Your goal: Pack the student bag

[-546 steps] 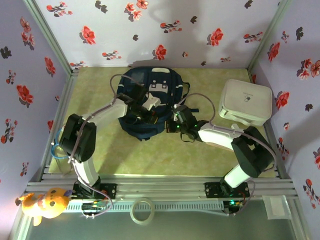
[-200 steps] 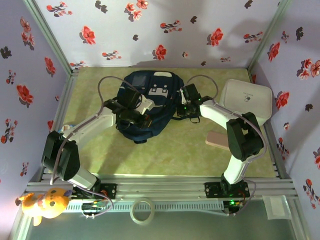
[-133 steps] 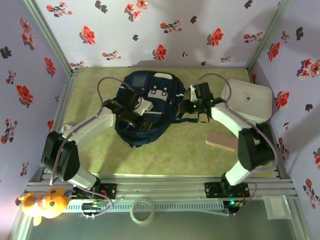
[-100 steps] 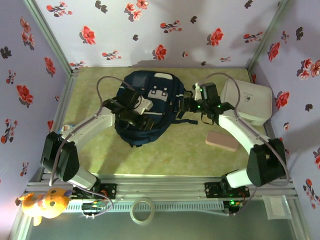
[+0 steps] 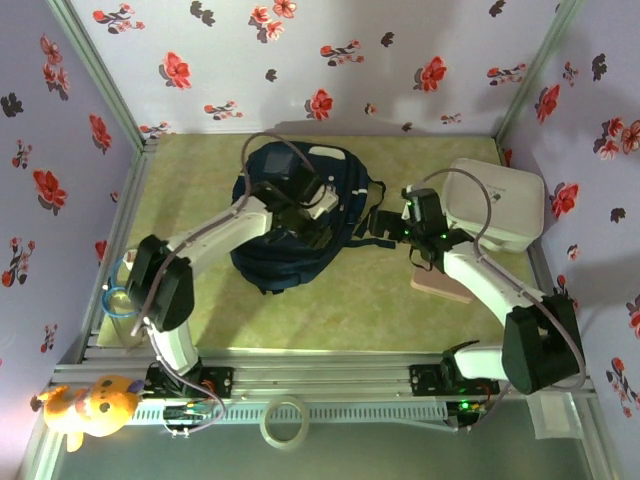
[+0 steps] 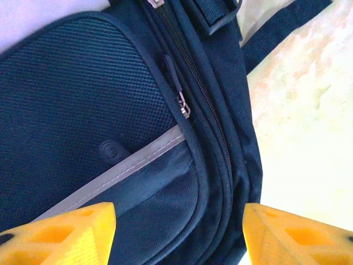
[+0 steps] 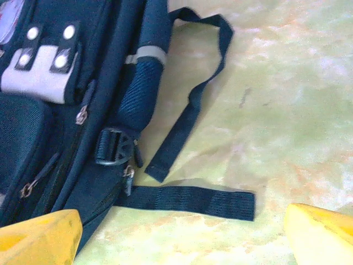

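The table (image 5: 340, 310) carries the student bag (image 5: 280, 262) at its middle, lying flat with its front up, left of the white box (image 5: 492, 203) and well apart from it. Our left hand (image 5: 312, 203) hovers over the bag's front and our right hand (image 5: 395, 222) hangs just beside its right edge. Both are released, fingers spread with nothing between them.

We judge the step to be getting the bag open, since the zips we see appear shut. To do it well, we bring the left hand (image 6: 179, 212) straight down over the zipper pull (image 6: 179, 105) and pinch only that small tab, not the fabric beside it. Then we draw along the curve of the track rather than across it. The cloth is soft and will bunch, so the right hand (image 7: 182, 221) ought to pin or hold the bag's side first. It should avoid the loose strap (image 7: 190, 201), which could catch a finger.

The bag is navy and the biggest thing here, rounded in outline and slack. Its front pocket is ribbed mesh crossed by a grey stripe (image 6: 127, 165). A pale patch (image 7: 38, 66) with four round studs sits near the top. On the right side there are a padded shoulder strap, a dark buckle (image 7: 113, 149) and flat webbing lying on the table.
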You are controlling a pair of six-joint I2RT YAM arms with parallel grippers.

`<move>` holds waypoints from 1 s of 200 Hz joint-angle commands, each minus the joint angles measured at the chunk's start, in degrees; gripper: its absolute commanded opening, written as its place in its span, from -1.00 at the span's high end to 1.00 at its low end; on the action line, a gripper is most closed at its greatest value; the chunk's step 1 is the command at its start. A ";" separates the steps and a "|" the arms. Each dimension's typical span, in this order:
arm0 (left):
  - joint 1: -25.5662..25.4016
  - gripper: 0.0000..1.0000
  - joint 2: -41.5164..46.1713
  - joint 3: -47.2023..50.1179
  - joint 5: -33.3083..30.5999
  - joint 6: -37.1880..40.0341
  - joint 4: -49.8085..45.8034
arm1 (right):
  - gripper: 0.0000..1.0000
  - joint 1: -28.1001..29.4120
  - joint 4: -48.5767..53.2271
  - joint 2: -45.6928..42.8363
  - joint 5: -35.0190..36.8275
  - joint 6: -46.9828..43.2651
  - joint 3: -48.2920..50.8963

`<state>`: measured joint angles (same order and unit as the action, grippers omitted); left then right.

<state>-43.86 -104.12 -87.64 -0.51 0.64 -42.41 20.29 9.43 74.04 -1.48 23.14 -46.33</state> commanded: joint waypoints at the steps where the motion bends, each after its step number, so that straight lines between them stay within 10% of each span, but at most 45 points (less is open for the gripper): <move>1: -1.76 -0.19 -3.76 -4.00 -5.67 0.41 -4.97 | -0.90 -1.38 -2.08 -2.68 3.41 2.59 1.72; 84: -2.90 -0.10 -11.32 -7.25 -14.97 0.65 -5.94 | -0.92 -2.46 -3.84 -3.22 -0.24 4.06 3.15; 200: -2.56 1.00 1.02 -0.72 -12.55 -0.16 -0.48 | -0.92 -2.60 -5.54 0.72 -4.78 6.74 1.92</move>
<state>-46.98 -108.29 -90.37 -13.54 0.40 -45.06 18.09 6.02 73.10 -3.03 28.40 -43.77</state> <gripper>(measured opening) 0.038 0.959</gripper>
